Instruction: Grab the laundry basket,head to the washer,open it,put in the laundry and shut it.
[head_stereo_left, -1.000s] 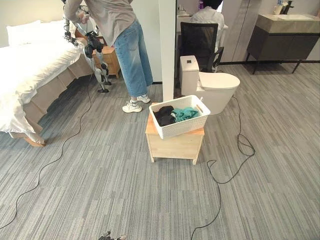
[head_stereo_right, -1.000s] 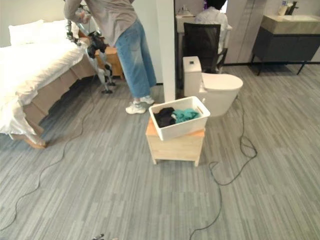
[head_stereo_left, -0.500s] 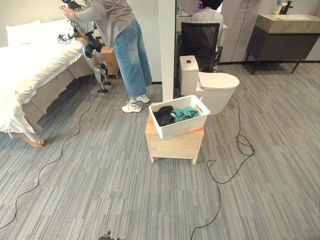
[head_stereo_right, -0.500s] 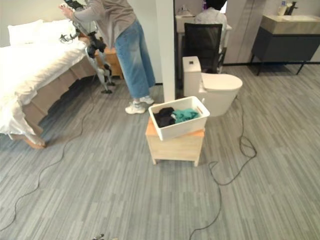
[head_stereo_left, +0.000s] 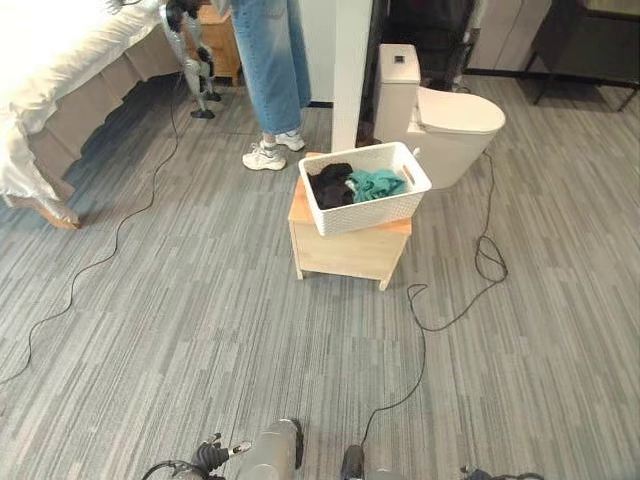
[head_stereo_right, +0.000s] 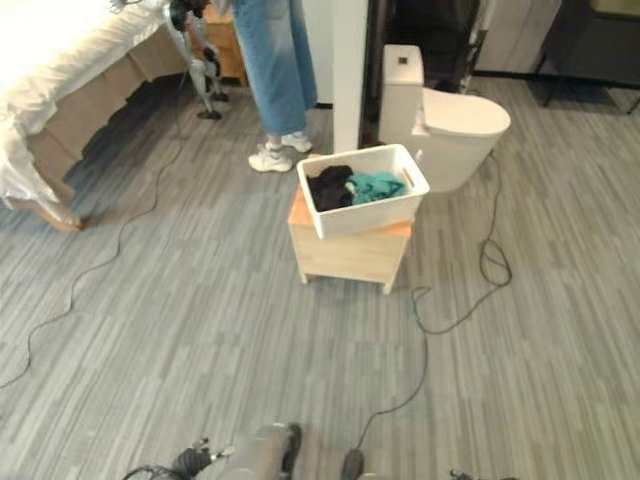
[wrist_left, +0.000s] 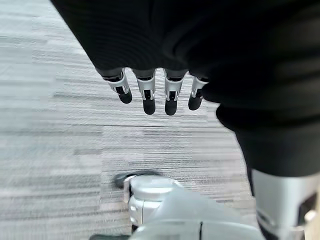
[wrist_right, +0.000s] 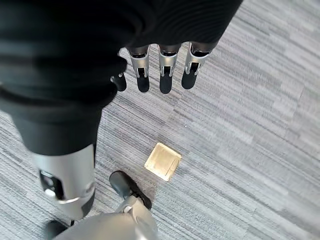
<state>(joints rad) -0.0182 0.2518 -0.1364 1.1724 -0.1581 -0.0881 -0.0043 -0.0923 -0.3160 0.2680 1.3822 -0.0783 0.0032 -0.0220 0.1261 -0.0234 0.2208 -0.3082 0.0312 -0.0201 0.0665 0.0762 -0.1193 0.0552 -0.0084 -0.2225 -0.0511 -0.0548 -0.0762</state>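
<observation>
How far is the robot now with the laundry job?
Nothing looks done yet. The laundry basket sits on the small wooden stand, holding dark and teal clothes. The left hand and right hand hang open over the carpet, holding nothing. Grabbing the basket, then every washer step, is left.

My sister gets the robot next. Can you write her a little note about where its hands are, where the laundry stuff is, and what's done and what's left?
Left hand: open, holding nothing, hanging over the floor.
Right hand: open, holding nothing, over the floor.
White laundry basket: on the small wooden stand ahead, with black and teal clothes inside. A person stands behind it, toilet beside.
Done: nothing yet.
Left: grab the basket, go to the washer, open it, load, shut.
</observation>
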